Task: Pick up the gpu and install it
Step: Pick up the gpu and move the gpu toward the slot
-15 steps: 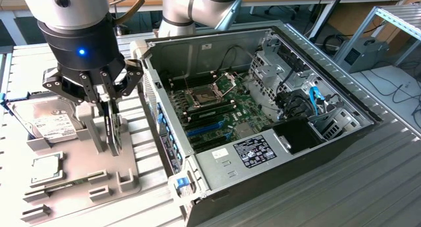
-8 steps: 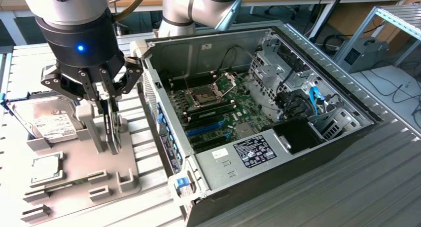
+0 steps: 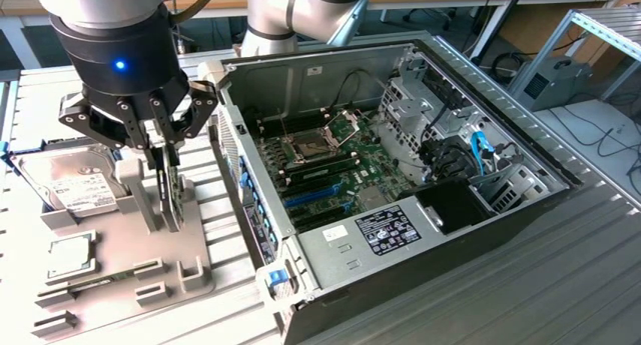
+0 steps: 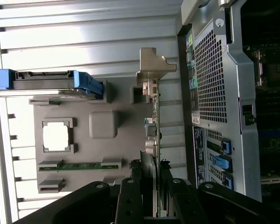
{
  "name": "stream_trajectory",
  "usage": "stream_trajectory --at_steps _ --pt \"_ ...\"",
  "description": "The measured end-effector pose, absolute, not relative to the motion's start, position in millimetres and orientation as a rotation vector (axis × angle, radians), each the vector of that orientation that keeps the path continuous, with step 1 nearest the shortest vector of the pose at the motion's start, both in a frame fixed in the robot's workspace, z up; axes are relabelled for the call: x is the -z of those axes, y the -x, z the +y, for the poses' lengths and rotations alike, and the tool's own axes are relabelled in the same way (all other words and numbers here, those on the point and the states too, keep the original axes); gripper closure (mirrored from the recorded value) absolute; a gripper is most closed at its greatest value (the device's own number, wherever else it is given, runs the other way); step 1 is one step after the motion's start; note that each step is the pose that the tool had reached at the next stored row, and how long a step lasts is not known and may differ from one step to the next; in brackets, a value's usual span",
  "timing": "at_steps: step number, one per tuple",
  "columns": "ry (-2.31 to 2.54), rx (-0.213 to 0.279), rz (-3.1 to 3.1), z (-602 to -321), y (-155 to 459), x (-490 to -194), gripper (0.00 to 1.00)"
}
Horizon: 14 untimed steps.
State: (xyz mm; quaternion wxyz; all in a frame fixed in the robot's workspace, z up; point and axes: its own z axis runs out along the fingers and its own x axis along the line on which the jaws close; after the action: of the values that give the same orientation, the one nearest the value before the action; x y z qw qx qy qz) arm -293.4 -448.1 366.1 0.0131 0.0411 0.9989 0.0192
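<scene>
Since the end effector (image 3: 162, 165) hangs straight over the gpu (image 3: 173, 199) with its fingers pressed against the card's two flat faces, tool and task thing are already joined: the card sits directly under the wrist, pinched near its upper edge. The gpu stands outside the open computer case (image 3: 233, 146), just beside the case's perforated rear wall. It is upright on its edge over a grey holder tray (image 3: 120, 262) that lies on the bench (image 3: 561, 285). Whether its lower edge touches the tray's slot or hangs free of it I cannot tell.

Seen from the wrist, the gpu (image 4: 151, 135) is a thin edge-on line running parallel to that rear wall (image 4: 210, 74), with its silver bracket (image 4: 154, 65) at the end away from the fingers (image 4: 129, 200).

In my judgement that long axis is the relation that matters. The blue expansion slots (image 3: 318, 197) on the board inside the case run away from the rear wall, crosswise to the card as it stands. So the card is on the outer side of the wall and roughly a quarter turn off the slots' line.

Farther from the case than the gpu, a silver hard drive (image 3: 75, 187) and a CPU chip (image 3: 70, 256) rest in the same tray, apart from the end effector.
</scene>
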Motion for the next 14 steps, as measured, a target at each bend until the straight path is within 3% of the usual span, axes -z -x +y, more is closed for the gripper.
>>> stream_trajectory --at_steps 14 --pt "-0.128 -0.06 3.112 -448.1 293.4 -377.5 0.73"
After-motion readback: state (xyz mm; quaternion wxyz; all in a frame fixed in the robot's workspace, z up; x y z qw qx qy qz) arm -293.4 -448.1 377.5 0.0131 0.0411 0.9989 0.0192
